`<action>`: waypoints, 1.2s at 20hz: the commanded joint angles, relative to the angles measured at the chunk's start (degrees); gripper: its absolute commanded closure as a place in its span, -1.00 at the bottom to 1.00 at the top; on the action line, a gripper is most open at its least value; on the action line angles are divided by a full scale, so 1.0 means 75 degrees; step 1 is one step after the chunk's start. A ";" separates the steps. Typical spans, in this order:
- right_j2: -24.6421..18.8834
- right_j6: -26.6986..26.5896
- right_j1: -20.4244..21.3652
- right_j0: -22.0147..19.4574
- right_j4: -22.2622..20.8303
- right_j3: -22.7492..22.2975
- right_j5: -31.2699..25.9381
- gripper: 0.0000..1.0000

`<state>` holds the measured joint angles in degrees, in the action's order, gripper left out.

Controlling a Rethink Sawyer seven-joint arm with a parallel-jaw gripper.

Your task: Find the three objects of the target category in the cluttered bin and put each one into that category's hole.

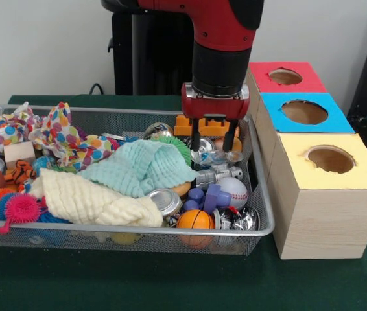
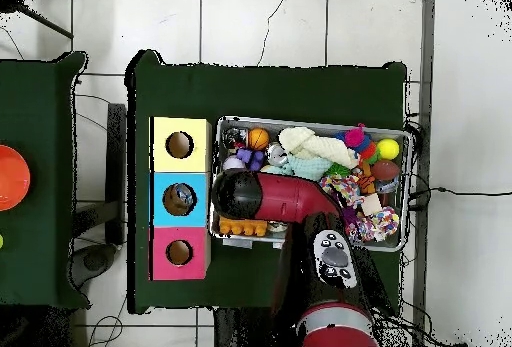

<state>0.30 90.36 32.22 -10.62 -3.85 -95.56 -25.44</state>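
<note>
The gripper (image 1: 214, 137), fingers spread and empty, hangs over the bin's (image 1: 264, 214) back corner nearest the holed boxes (image 1: 329, 188), where crushed cans (image 1: 204, 146) lie among toys and cloths.

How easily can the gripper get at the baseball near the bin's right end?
Probably yes. The baseball lies uncovered on top of the clutter, beside the blue toy, and the cloths do not cover it. The gripper hangs open a little behind it, over the bin.
</note>
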 commanded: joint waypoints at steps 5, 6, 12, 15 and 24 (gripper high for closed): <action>-0.0992 -0.0020 -0.0653 0.0054 -0.0470 0.0745 -0.0668 -1.00; -0.0995 0.0035 -0.0682 0.0076 -0.0467 0.0777 -0.0669 -1.00; -0.0889 0.0384 -0.0779 0.0151 -0.0431 0.0746 -0.0462 -1.00; -0.0691 0.0666 -0.0739 0.0275 -0.0393 0.0664 -0.0246 1.00; -0.0760 0.0559 -0.0698 0.0171 -0.0340 0.0562 -0.0346 1.00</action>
<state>-2.63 90.36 28.69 -8.31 -5.43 -92.66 -25.44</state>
